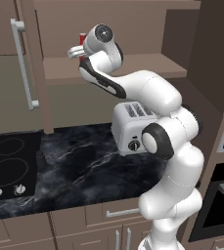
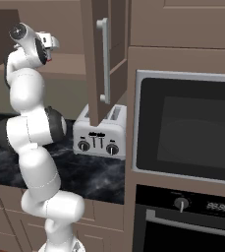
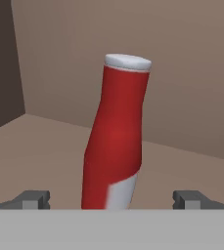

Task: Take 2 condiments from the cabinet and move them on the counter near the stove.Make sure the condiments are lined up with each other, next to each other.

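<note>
Brown wood surrounds the arm's hand: the cabinet (image 1: 133,29) stands with its door (image 1: 28,63) swung wide, and the gripper (image 3: 111,199) reaches over the flat shelf (image 1: 133,66) inside it. In the hand view the red bottle (image 3: 116,141) stands upright on the shelf, straight ahead of the gripper and centred between the two finger tips (image 3: 33,199). The jaws are spread wide, one tip on each side of the bottle with clear space to it, so nothing is gripped. The bottle has a pale cap on top and a pale patch low on its side (the view is a little tilted, so the bottle seems to lean). It is near the gripper; I cannot tell if it is already between the fingers or just in front of them.

From the left base view, only a small piece of red shows behind the hand. Below, on the black counter (image 1: 94,166), a small dark shaker (image 1: 40,158) stands just beside the stove (image 1: 8,163). A silver toaster (image 1: 130,127) sits on the counter, well apart from the shaker.
</note>
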Tool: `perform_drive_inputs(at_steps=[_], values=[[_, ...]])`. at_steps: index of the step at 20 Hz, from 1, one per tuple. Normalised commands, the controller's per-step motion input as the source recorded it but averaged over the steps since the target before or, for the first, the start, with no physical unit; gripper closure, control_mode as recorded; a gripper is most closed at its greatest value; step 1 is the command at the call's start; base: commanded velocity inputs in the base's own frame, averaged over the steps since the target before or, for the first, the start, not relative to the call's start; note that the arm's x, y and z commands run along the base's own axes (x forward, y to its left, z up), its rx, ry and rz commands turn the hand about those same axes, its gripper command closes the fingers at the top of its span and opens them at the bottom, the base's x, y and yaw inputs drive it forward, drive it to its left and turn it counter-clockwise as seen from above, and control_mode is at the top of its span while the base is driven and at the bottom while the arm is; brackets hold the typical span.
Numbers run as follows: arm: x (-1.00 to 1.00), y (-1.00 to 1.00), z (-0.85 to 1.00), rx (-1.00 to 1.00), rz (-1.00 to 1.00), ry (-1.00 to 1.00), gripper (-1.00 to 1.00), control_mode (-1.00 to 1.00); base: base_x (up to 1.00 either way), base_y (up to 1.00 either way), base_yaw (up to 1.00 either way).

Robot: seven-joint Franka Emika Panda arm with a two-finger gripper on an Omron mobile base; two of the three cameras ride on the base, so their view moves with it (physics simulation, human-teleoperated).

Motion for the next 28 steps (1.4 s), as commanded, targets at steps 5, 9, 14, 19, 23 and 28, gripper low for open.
perform_drive_inputs(at_steps=[5, 9, 14, 19, 23, 28], values=[[0.22, 0.09, -0.05, 0.0, -0.01, 0.0, -1.0, -1.0, 0.0, 0.0, 0.0], [0.21, 0.06, -0.01, 0.0, -0.01, 0.0, -1.0, -1.0, 0.0, 0.0, 0.0], [0.19, 0.02, 0.0, 0.0, -0.01, 0.0, -1.0, -1.0, 0.0, 0.0, 0.0], [0.16, 0.0, 0.0, 0.0, -0.02, 0.0, -1.0, -1.0, 0.0, 0.0, 0.0], [0.08, 0.0, 0.0, 0.0, -0.01, 0.0, -1.0, -1.0, 0.0, 0.0, 0.0], [0.0, 0.0, 0.0, 0.0, 0.0, 0.0, 1.0, -1.0, 0.0, 0.0, 0.0]])
